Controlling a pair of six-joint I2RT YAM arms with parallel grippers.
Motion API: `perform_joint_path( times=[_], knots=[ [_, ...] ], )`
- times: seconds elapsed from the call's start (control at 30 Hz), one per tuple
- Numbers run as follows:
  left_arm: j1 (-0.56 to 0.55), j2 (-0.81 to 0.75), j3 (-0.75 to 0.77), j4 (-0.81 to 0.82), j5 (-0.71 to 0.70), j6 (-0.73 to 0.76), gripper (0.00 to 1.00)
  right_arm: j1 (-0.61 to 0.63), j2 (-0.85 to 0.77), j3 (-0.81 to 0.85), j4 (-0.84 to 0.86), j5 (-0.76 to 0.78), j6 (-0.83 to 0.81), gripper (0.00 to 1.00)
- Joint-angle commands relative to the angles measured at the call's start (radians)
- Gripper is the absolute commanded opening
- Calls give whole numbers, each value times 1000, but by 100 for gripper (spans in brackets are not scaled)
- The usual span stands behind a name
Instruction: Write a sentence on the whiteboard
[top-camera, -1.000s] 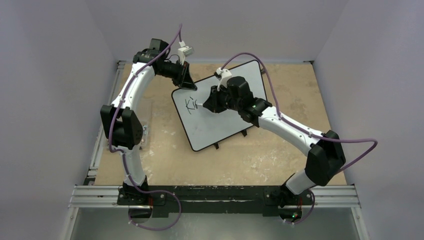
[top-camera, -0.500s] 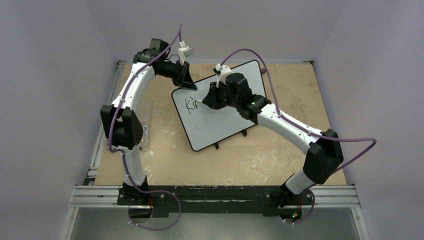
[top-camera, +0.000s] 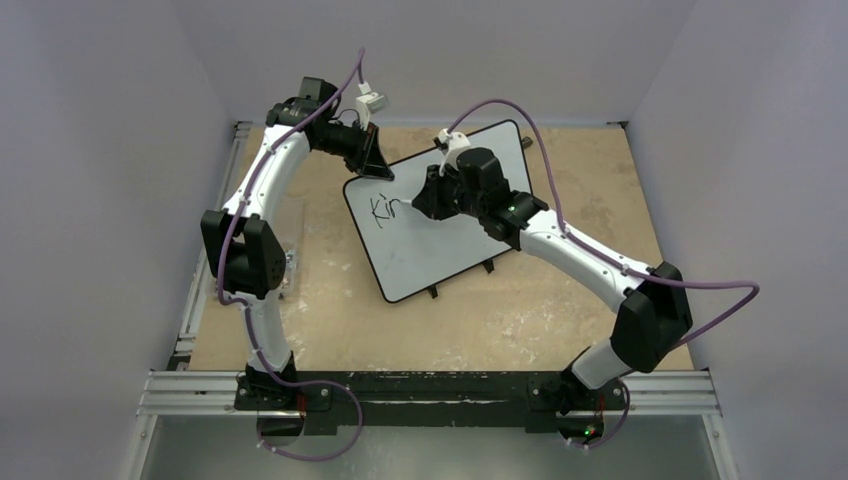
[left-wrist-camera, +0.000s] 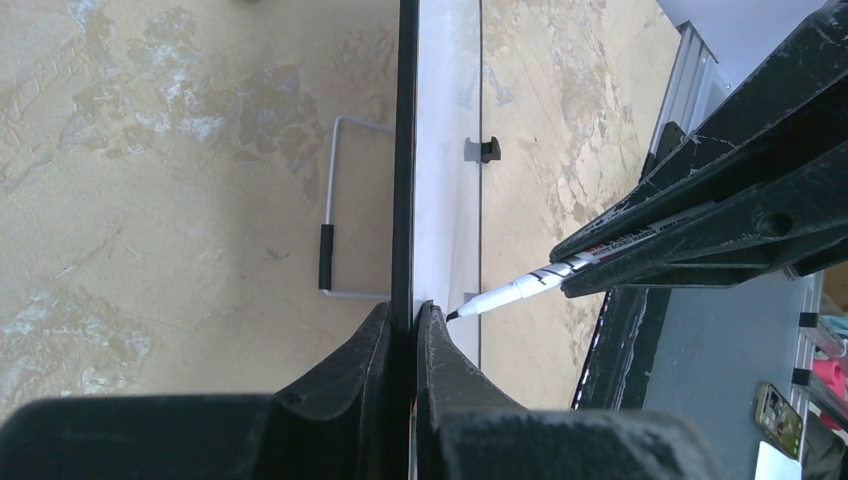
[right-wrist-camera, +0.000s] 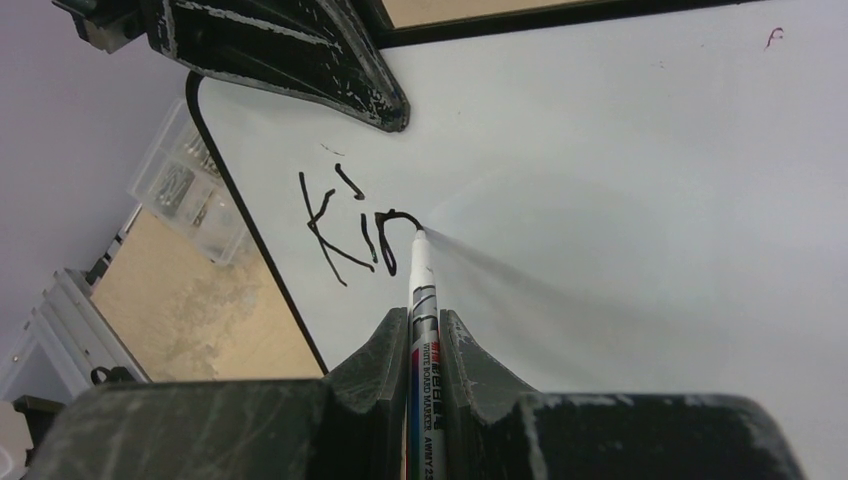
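Observation:
The whiteboard (top-camera: 435, 255) stands tilted at the middle of the table, black-rimmed and glossy white. My left gripper (top-camera: 379, 172) is shut on its upper left edge, one finger on each side of the rim (left-wrist-camera: 405, 150). My right gripper (right-wrist-camera: 415, 318) is shut on a white board marker (right-wrist-camera: 419, 285), whose black tip touches the board face (right-wrist-camera: 620, 180). The sentence (right-wrist-camera: 352, 232) reads "Ki" plus the first arch of an "n", in black near the board's left edge. In the top view my right gripper (top-camera: 415, 205) hovers just right of the writing (top-camera: 383, 209).
A wire stand (left-wrist-camera: 335, 210) props the board from behind. A clear plastic box of small parts (right-wrist-camera: 185, 185) sits left of the board, near my left arm. Aluminium rails (top-camera: 195, 300) run along the table's left and near edges, with walls close on three sides.
The right gripper has shifted a little right with the marker. The writing has grown from "Ki" to include the start of an "n". The left arm has not moved.

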Motion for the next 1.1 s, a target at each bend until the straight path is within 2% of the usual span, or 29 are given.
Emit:
perform_joint_path(
  times=[0.0,0.43,0.87,1.07],
  knots=[
    [-19,-52,17,-13,-73,89,0,-16,-24,-39,-3,50,-19,0],
    [-21,-54,18,-14,-75,89,0,-16,-36,-90,-8,1,-25,0],
    [-24,-60,13,-16,-82,93,0,-16,-64,-14,-53,-15,-22,0],
    [-24,-63,11,-16,-85,94,0,-18,-81,0,-57,31,-16,0]
  ],
)
